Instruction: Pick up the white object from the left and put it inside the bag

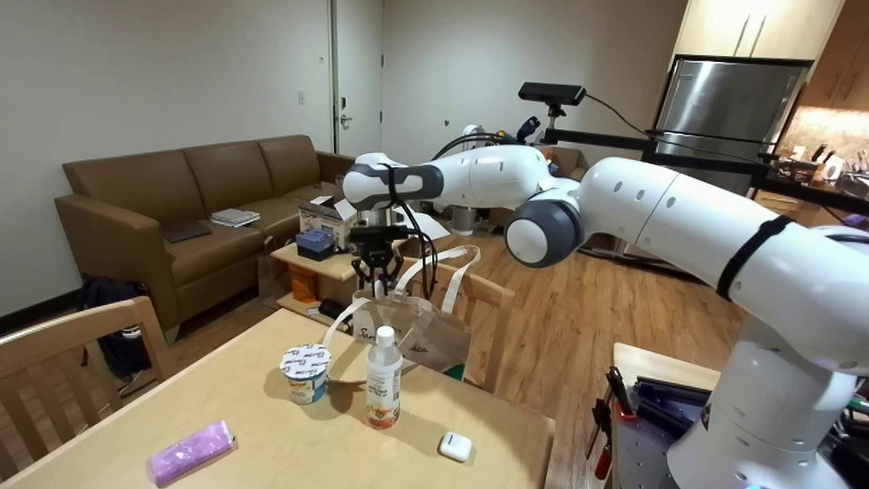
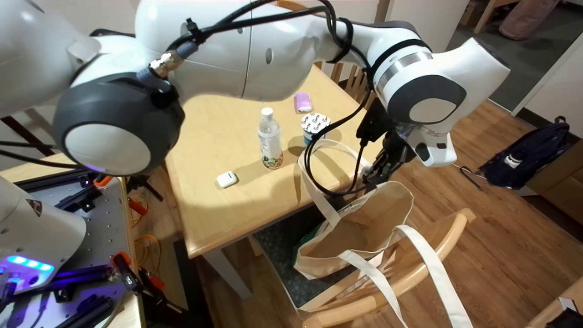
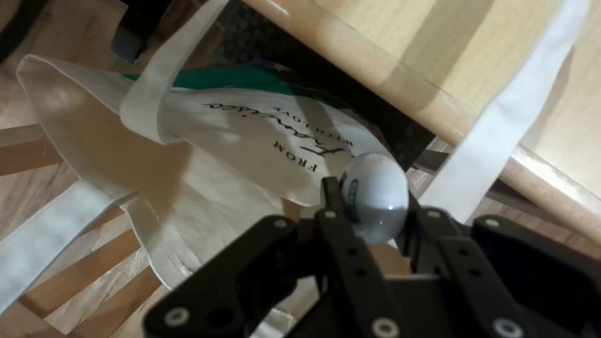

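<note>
Currently, black fingers [image 3: 342, 234] pinch small glossy white ball [image 3: 379, 195] with green print, in wrist view. Ball hangs near rim of off-white cloth bag [image 3: 244, 131]; whether right over mouth is unclear. Bag stands, mouth gaping, on wooden chair [image 2: 455, 231] beside edge of bench [image 1: 305, 455], pale loop handle [image 3: 507, 117] reaching across that edge. On bench: clear bottle [image 1: 384, 387] with white cap, near it white-and-blue cup [image 1: 305, 384] with printed lid; flat white rounded block [image 1: 455, 446] toward corner; shiny purple packet [image 1: 191, 451] farthest from bag-side edge.
</note>
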Action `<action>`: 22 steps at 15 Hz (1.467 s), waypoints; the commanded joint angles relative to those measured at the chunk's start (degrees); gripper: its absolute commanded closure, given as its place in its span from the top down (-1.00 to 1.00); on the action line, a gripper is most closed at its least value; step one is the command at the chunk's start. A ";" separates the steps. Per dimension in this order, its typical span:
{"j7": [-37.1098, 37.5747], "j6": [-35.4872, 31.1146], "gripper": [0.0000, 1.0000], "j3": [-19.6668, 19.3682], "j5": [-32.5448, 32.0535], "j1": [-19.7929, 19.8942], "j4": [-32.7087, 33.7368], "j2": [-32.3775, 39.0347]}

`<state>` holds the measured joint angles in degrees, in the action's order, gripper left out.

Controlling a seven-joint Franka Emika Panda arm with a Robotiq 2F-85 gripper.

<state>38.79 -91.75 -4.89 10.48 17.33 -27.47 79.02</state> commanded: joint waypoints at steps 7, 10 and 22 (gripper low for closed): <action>5.47 -1.67 -0.86 2.90 0.73 1.34 6.87 6.68; 8.44 -6.25 -0.86 2.64 0.52 1.10 7.99 8.62; 10.29 -26.90 -0.86 -1.37 -2.53 -4.36 3.94 -1.46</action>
<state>46.00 -115.74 -4.38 9.69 14.64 -21.50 79.15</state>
